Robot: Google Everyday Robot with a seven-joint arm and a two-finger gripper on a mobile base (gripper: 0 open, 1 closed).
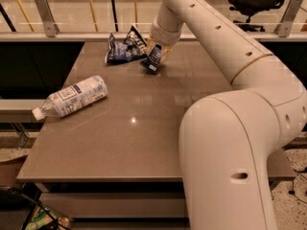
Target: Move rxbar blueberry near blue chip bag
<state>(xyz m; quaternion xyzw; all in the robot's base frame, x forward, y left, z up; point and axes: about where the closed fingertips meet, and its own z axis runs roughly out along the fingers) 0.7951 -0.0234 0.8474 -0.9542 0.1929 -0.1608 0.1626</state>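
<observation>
Rxbar is tilted, by the open fingers of my gripper, with its low end at the table; I can't tell if it touches. Far left of the gripper and nearer the camera, a bottle lies on its side. The chip bag lies just left of the gripper, near the bar.

Table: bottle, blue chip bag; gripper opening at rxbar blueberry beside.

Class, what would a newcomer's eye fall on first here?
The huge white robot arm fills the right foreground, reaching across the table. At the far side its gripper opens at the tilted rxbar blueberry just right of the blue chip bag. A plastic bottle lies on its side at the left.
</observation>
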